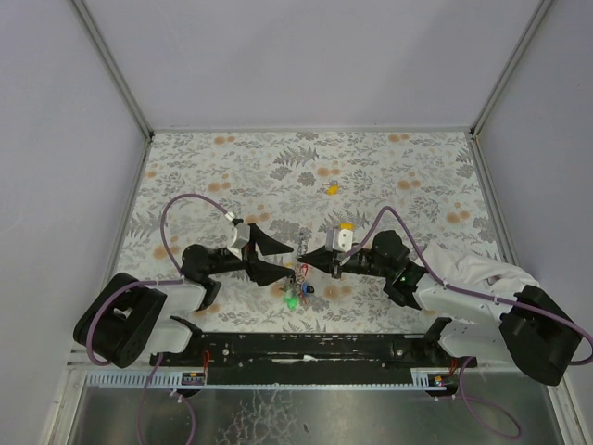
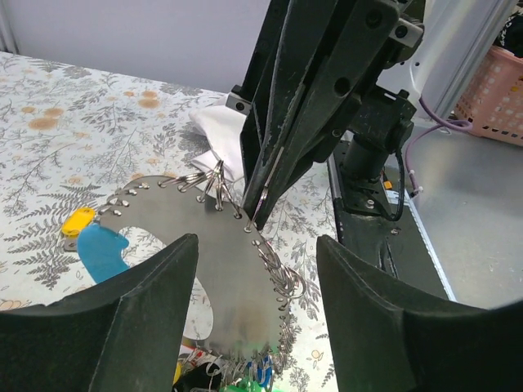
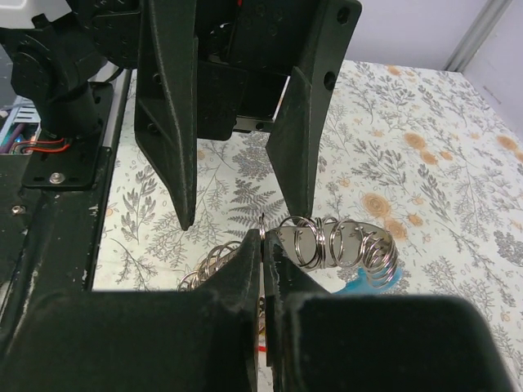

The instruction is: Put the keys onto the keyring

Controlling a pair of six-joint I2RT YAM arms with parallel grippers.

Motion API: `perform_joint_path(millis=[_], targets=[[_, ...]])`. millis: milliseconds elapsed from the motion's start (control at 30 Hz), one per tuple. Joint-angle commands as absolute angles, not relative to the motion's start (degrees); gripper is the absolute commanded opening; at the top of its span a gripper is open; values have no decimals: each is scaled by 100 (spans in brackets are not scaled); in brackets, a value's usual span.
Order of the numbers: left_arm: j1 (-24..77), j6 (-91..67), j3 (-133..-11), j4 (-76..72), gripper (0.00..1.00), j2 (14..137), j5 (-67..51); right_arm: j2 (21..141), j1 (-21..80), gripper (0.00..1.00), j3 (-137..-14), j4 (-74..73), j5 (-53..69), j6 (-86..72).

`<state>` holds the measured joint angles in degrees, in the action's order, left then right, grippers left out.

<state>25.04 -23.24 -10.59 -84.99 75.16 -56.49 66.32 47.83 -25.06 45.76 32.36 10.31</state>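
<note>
**Right claw (image 1: 310, 260) clamped on plate rim, left claw (image 1: 290, 262) agape**

Right claw's fingers are closed on the rim of a holed metal plate (image 2: 221, 261). Rings (image 3: 343, 245) are strung along that rim just beside its tips. Left claw faces it, fingers spread wide either side of the plate, gripping nothing. Keys (image 1: 297, 295) cluster under the plate, just base-side of both tips. One yellow key (image 1: 329, 188) lies well beyond.

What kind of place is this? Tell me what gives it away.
Likely a robot test cell: plain walls box in a floral-covered table, and the left arm and right arm sit on a black rail.
</note>
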Motion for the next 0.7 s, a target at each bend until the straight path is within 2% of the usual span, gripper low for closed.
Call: perform_joint_path(millis=[0,133,500,567,667], targets=[[2558,-2370,-1123,-9111,58,7491,-5715,6592,4737,0,-2730,5162,3601,821],[2564,-2379,-1188,-9105,56,7524,-5716,6595,4737,0,-2844,4989,3731,774],[2738,-2402,-1337,-9105,42,7743,-5892,6807,4737,0,-2768,5295,3566,651],[2733,-2393,-1343,-9105,37,7839,-5929,6829,4737,0,-2743,5345,3518,650],[2734,-2391,-1338,-9105,35,7954,-5955,6817,4737,0,-2687,5415,3387,651]])
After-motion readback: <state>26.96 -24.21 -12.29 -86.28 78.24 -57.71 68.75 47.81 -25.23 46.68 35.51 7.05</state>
